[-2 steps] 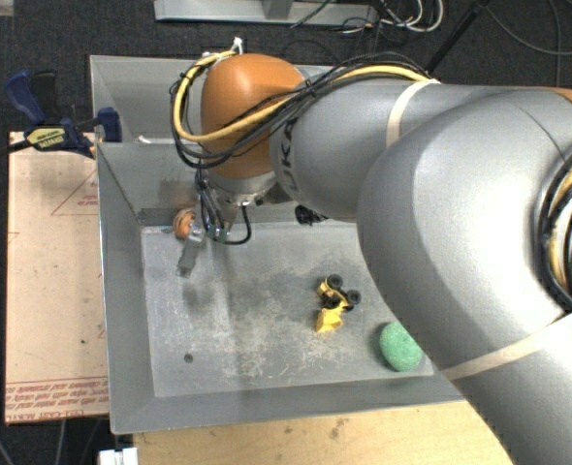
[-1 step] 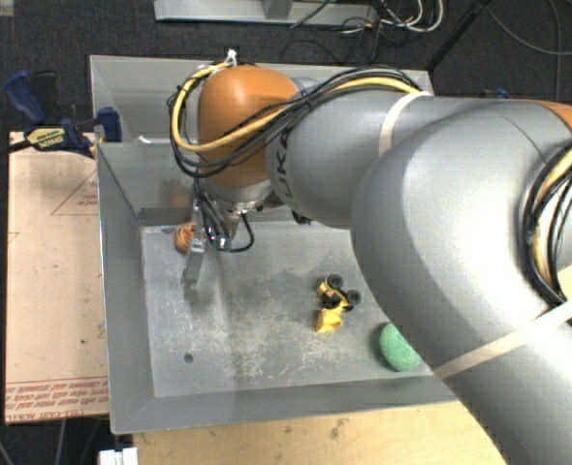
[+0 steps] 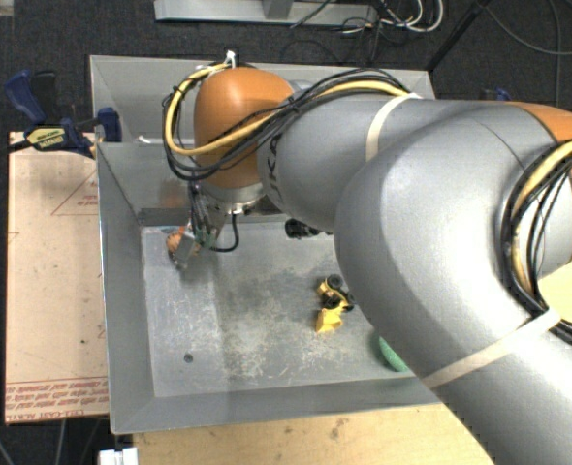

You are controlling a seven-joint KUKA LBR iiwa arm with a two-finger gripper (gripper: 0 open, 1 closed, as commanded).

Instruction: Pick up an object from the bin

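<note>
Green lump (image 3: 393, 355) lies at lower right of the bin (image 3: 238, 327), a yellow-and-black piece (image 3: 331, 310) just above it. Farther, at upper left, a small orange-brown thing (image 3: 175, 244) sits just left of the gripper (image 3: 191, 248); how wide the jaws stand cannot be told.

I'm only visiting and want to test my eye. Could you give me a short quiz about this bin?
1. True or false: the gripper is low over the floor of the bin, near the floor's upper-left corner in the view.
2. Which lies nearest the gripper? A the small orange-brown thing; B the yellow-and-black thing; C the green thing.
3. Fill in: the green thing is partly hidden under the ____.
Key: 1 true; 2 A; 3 arm.
</note>
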